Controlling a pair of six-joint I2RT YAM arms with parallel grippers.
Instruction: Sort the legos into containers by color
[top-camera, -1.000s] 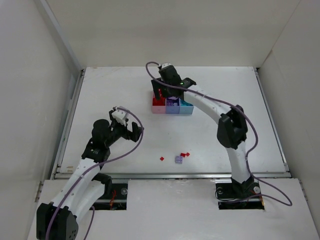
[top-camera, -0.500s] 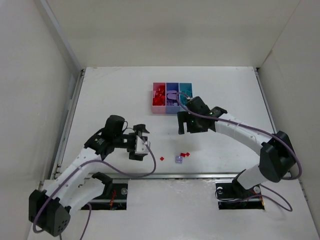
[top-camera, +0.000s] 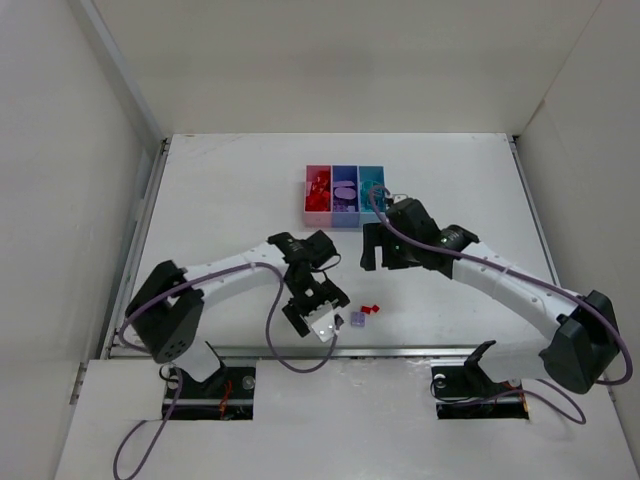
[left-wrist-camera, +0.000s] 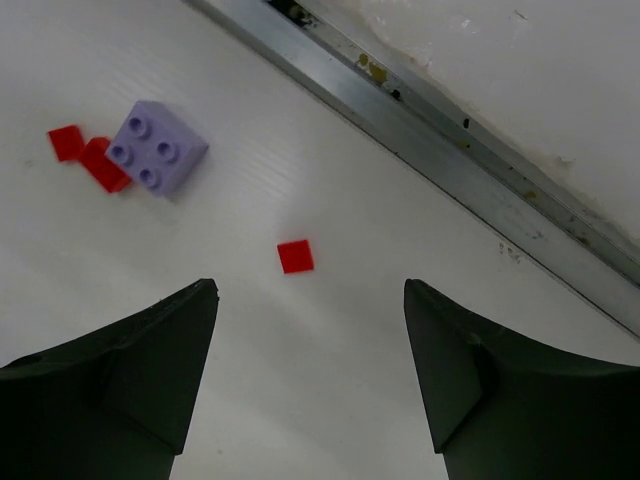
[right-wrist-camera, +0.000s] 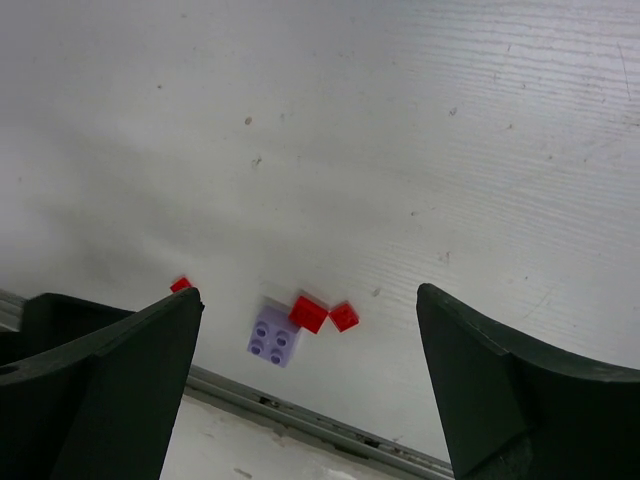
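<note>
Three joined containers stand at the back: pink (top-camera: 318, 205), purple (top-camera: 345, 207) and light blue (top-camera: 372, 205), each holding pieces. Loose legos lie near the front rail: a lilac brick (top-camera: 357, 318) (left-wrist-camera: 155, 148) (right-wrist-camera: 274, 337), two red pieces (top-camera: 375, 307) (left-wrist-camera: 105, 165) (right-wrist-camera: 309, 313) beside it, and one small red tile (left-wrist-camera: 295, 256) (right-wrist-camera: 180, 284). My left gripper (top-camera: 318, 308) (left-wrist-camera: 310, 290) hovers open just short of the red tile, with nothing between its fingers. My right gripper (top-camera: 383, 255) (right-wrist-camera: 310, 293) hangs open above the table, between the bins and the loose pieces.
A metal rail (left-wrist-camera: 450, 150) (top-camera: 400, 351) runs along the table's near edge, close in front of the loose pieces. White walls enclose the table on three sides. Purple cables trail from both arms.
The left arm has swung right and toward the near edge, to the small red tile. The right arm has come away from the bins toward the loose pieces, still open.
</note>
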